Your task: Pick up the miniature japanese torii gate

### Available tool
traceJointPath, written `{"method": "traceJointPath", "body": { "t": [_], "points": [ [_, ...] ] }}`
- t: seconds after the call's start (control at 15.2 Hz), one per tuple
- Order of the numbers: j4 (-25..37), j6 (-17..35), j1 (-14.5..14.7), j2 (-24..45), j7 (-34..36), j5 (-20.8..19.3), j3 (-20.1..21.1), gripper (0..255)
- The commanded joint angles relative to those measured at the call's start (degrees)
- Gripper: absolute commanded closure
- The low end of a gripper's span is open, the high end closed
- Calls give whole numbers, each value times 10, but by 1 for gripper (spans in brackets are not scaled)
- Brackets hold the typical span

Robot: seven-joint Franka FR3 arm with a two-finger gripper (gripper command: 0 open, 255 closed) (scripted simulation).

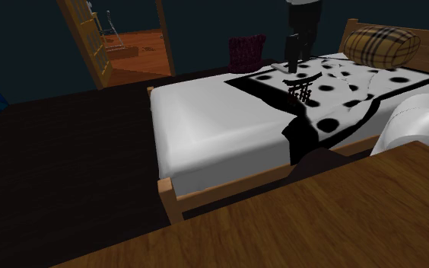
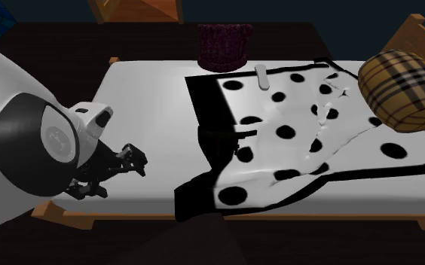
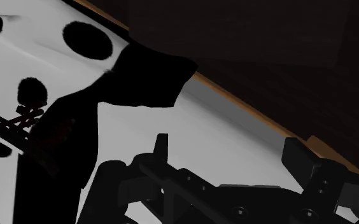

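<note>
Wrist view: gripper fingers stood apart near bed rail.
Room: white sheet lay beneath.
Surface: torii gate stood on dotted blanket.

No lettering, number or brand name can be read anywhere in the room. The nearest thing to a sign is on the white arm. The dark round cap on its joint bears a faint pale mark near its middle, too blurred to make out as letters or a logo.
</note>
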Motion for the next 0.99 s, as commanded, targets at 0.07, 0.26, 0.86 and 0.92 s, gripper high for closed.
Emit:
{"method": "traceJointPath", "body": {
  "t": [0.07,0.26,0.86,0.92],
  "points": [
    [-14,21,-6,0,0,-6,-7,0],
    [-52,85,-25,4,2,-26,-30,0],
    [-127,290,-88,64,11,-82,-104,0],
    [-132,314,-95,75,12,-87,-113,0]
  ]
}}
